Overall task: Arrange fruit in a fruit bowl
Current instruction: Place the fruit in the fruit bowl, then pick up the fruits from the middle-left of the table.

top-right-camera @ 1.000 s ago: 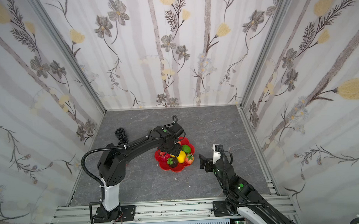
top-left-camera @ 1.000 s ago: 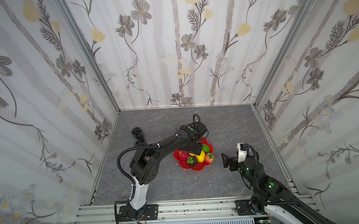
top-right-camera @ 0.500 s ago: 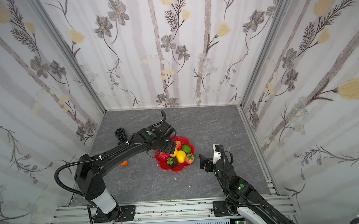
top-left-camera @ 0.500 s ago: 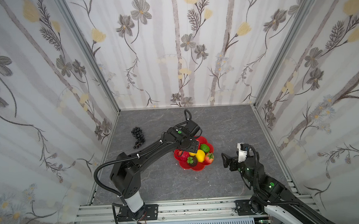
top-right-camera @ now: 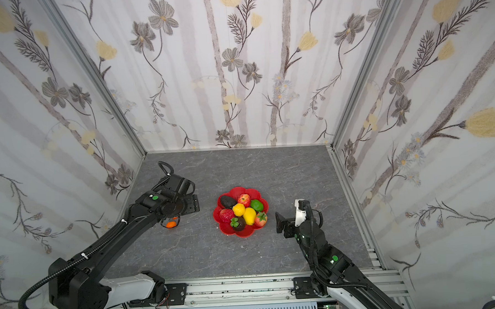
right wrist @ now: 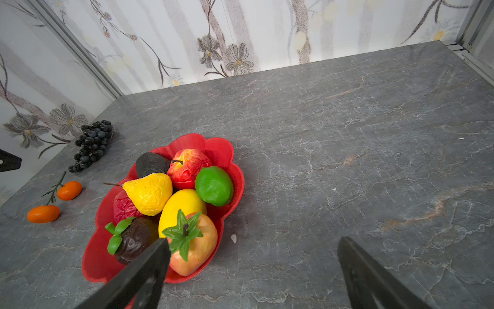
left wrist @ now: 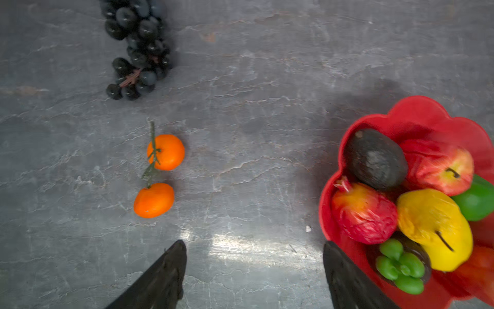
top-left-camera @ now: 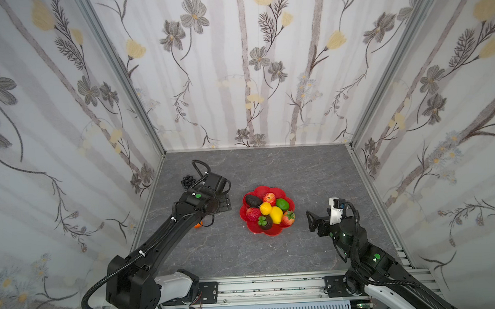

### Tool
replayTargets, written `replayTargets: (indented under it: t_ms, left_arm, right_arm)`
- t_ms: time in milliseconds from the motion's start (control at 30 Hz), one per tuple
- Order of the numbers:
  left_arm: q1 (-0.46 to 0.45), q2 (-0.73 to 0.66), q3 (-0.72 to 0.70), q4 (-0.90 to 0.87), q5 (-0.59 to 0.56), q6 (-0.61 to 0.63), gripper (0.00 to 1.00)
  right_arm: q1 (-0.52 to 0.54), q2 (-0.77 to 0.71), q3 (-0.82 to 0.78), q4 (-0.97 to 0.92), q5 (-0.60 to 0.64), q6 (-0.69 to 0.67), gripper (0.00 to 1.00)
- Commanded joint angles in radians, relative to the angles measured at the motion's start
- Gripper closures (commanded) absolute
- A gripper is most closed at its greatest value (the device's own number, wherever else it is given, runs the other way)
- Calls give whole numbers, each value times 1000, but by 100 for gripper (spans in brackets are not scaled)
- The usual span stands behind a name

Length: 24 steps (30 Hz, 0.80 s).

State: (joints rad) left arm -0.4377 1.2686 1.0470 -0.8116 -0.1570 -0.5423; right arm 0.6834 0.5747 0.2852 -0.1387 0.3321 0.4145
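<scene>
The red scalloped fruit bowl [top-left-camera: 273,231] [top-right-camera: 245,232] sits mid-floor, holding an avocado [top-left-camera: 253,201], apple [top-left-camera: 269,198], lime [top-left-camera: 283,204], lemon [top-left-camera: 276,214], strawberry [top-left-camera: 288,218] and other fruit. Two oranges [left wrist: 165,152] [left wrist: 154,200] on one green stem lie on the floor left of the bowl. A black grape bunch [top-left-camera: 188,180] lies further back. My left gripper [left wrist: 254,246] hovers open and empty between the oranges and the bowl. To the right of the bowl my right gripper [top-left-camera: 315,222] [right wrist: 252,246] stands open and empty.
Floral walls close in the grey stone floor [top-left-camera: 269,165] on three sides, with a metal rail [top-left-camera: 275,286] along the front. In a top view the left arm [top-left-camera: 169,236] hides most of the oranges. A small white chip [right wrist: 233,238] lies beside the bowl.
My left arm has swung left, from above the bowl to the floor near the oranges. The bowl's fruit is now uncovered. The right arm has not moved.
</scene>
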Motion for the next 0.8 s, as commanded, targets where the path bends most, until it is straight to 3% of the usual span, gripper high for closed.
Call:
replayTargets:
  t_ms: [0, 233, 400, 767]
  left_arm:
    - [62, -6, -24, 9, -24, -17, 21]
    - [180, 87, -24, 80, -43, -26, 26]
    - [256, 200, 13, 115, -2, 8, 37]
    - [330, 357, 70, 138, 5, 45, 50]
  right_arm:
    - [0, -2, -1, 9, 9, 4, 2]
    - [1, -7, 0, 4, 10, 4, 2]
    - [0, -16, -3, 3, 12, 2, 2]
    - [0, -13, -3, 10, 8, 0, 2]
